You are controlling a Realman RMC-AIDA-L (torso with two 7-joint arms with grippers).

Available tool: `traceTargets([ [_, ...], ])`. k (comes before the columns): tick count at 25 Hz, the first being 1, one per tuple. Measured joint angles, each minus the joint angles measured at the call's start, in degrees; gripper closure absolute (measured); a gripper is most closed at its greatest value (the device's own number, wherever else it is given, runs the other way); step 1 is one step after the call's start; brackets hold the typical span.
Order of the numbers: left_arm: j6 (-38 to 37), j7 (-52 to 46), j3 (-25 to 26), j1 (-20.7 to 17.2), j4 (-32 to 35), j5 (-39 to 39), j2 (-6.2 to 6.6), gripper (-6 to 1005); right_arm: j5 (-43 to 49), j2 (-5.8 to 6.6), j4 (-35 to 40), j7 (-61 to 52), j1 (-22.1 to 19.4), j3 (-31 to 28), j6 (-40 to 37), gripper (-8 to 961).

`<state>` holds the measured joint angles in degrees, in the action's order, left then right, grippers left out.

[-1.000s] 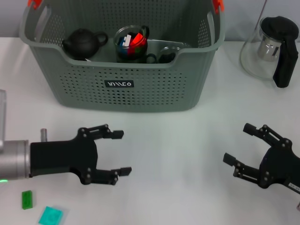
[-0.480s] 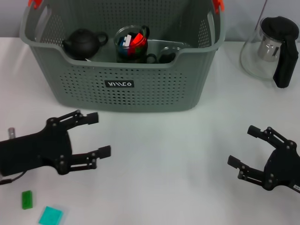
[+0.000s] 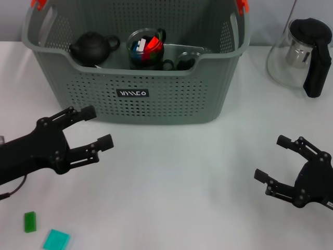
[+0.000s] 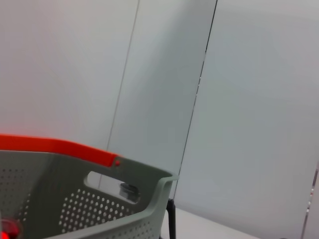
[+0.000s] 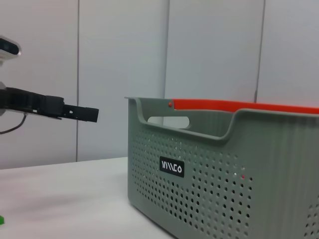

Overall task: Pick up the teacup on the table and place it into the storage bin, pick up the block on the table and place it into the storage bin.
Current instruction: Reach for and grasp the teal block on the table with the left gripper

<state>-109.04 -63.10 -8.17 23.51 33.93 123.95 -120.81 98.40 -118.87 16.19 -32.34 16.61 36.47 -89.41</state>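
The grey-green storage bin (image 3: 171, 99) stands at the back centre of the table; it also fills part of the right wrist view (image 5: 199, 174), and its orange-topped rim (image 4: 55, 145) shows in the left wrist view. Inside it sit a black teapot (image 3: 92, 47), a glass teacup (image 3: 145, 48) holding red, blue and white pieces, and another low glass piece (image 3: 184, 58). A small green block (image 3: 30, 221) and a teal block (image 3: 55, 240) lie on the table at the front left. My left gripper (image 3: 98, 126) hovers open and empty before the bin's left front. My right gripper (image 3: 270, 157) is open and empty at the front right.
A glass pitcher (image 3: 302, 54) with a black handle stands at the back right beside the bin. White table surface stretches between the two grippers. In the right wrist view the left gripper (image 5: 65, 112) shows far off, above the table.
My left gripper has swung left and back from the front left toward the bin's left front, still open. The right gripper has slid slightly right.
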Motion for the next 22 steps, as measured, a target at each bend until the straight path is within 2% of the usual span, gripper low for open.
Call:
traceTargets([
  [5,1.77,-4.71,0.22,1.65,-0.15,-0.03,-0.7,135,-0.01,-0.09,0.06,-0.19,0.22,0.0,0.23,7],
  [11,2.45,-10.82,0.01,2.36,-0.14,0.09,-0.81,136,-0.3,-0.17,0.04,-1.85,0.42,-0.08,0.1,6],
  [17,2.33,-10.69,-0.54,1.68,0.16,-0.27,-0.98,137,1.29,-0.07,2.57,-12.23,2.45,0.51,-2.88,6],
  [22,3.5,-10.54,-2.6,1.31,0.51,0.91,-0.93,137,2.02,-0.95,4.23,-17.5,3.91,0.45,-1.45,7],
])
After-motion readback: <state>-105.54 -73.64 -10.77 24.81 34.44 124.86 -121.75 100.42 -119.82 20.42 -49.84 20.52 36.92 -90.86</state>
